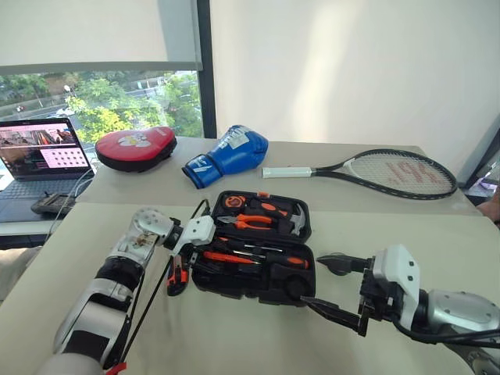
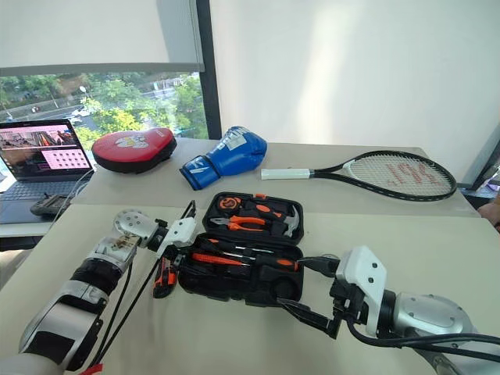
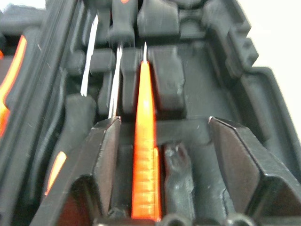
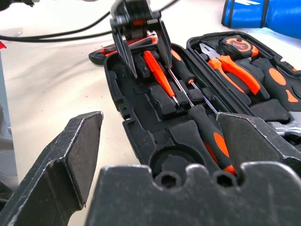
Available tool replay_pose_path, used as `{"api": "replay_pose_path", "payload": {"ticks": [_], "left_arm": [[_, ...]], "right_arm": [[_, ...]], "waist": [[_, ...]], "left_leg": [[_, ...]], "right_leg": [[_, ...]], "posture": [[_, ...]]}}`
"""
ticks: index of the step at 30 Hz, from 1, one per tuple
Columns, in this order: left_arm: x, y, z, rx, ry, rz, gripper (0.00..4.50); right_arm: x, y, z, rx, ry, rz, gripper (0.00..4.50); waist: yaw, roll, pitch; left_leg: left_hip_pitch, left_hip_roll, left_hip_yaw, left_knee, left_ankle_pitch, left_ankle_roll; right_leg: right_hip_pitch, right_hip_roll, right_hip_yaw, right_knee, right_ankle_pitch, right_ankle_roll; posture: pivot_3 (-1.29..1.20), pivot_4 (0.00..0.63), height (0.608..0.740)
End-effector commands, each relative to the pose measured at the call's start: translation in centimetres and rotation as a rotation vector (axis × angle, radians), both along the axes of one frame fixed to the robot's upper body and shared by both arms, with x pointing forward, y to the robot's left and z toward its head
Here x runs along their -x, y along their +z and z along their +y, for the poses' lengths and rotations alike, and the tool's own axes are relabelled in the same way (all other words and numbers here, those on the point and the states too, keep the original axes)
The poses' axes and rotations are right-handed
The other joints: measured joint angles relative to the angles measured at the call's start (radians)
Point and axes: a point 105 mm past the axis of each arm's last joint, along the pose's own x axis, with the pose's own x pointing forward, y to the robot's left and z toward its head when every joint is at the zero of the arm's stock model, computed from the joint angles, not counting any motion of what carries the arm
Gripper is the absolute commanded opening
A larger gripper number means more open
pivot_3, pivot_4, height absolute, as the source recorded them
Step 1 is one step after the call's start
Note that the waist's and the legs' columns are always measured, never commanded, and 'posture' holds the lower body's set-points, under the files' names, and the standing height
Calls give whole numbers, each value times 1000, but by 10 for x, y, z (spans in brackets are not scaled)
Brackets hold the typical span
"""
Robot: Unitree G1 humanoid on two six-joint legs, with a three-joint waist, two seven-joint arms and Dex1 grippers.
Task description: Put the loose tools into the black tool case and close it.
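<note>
Black tool case (image 1: 258, 281) open on table; slim orange tester (image 4: 159, 75) slotted; knife (image 1: 177, 277) outside.

Beige table (image 1: 234, 336) carries open black tool case (image 1: 258, 291), utility knife (image 1: 176, 279), racket (image 1: 375, 172), glove (image 1: 228, 155).

Daylight is coming in through the window (image 1: 101, 101) at the far left and washing the pale wall and the table (image 1: 375, 234) in soft, even brightness, with only faint shadows lying under things. In the left wrist view the tool case (image 3: 197, 70) is looking blurred, while the nearest fingers (image 4: 66, 160) in the right wrist view are showing fairly sharp.
</note>
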Motion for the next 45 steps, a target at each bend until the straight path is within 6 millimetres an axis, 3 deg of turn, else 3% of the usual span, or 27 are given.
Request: {"api": "replay_pose_path", "payload": {"ticks": [1,10,11,13,17,19,23,29,38,42,45], "left_arm": [[-1,23,1,124,60,13,3043],[-17,50,7,265,270,-1,3043],[-17,49,6,263,277,7,2525],[-16,45,1,255,299,1,2034],[-14,35,-14,321,464,17,475],[-12,24,-13,322,544,-1,82],[-6,11,-12,335,661,-23,82],[27,-22,-15,234,567,-58,82],[35,-48,0,195,599,43,82],[32,-8,-7,497,629,165,82],[16,10,-1,574,704,180,82]], "right_arm": [[-1,8,1,-2,2,-56,4500],[-6,12,4,0,14,-64,4500],[-6,12,4,0,15,-66,4500],[-7,13,5,-1,17,-68,4500],[-9,13,5,-4,9,-73,4500],[-9,13,5,-4,0,-73,4500],[-9,9,3,0,-23,-71,4500],[-10,2,9,-13,-18,-52,4500],[-11,-1,11,-8,-9,-47,4500],[-9,-3,12,-9,-11,-44,4500],[-9,-4,12,-9,-14,-44,4500]], "waist": [[-1,0,0],[1,0,0],[1,0,0],[1,0,0],[1,0,0],[0,0,0],[1,0,0],[0,0,0],[-1,7,-4],[-2,8,-4],[1,7,-4]], "left_leg": [[0,0,0,0,0,0],[0,0,-1,1,0,0],[0,0,-1,1,0,0],[0,0,-1,1,0,0],[0,0,-1,1,0,0],[0,0,-1,1,0,0],[1,0,-1,-1,0,-1],[3,0,-2,-3,1,-2],[7,1,-1,-7,1,-3],[7,1,-1,-8,1,-3],[5,1,-2,-7,1,-3]], "right_leg": [[0,0,0,0,0,0],[1,0,0,0,0,1],[1,0,0,0,0,1],[1,0,0,0,0,1],[1,-1,0,0,0,1],[1,-1,1,0,0,1],[1,-2,2,0,0,1],[1,-4,2,0,1,0],[2,-10,1,-1,1,-2],[3,-5,1,-1,1,-1],[2,-4,1,-1,1,-1]], "posture": [[0,150,740],[0,150,740],[0,150,740],[0,150,740],[0,150,740],[0,150,740],[0,150,740],[0,150,740],[0,150,740],[0,150,740],[0,150,740]]}}
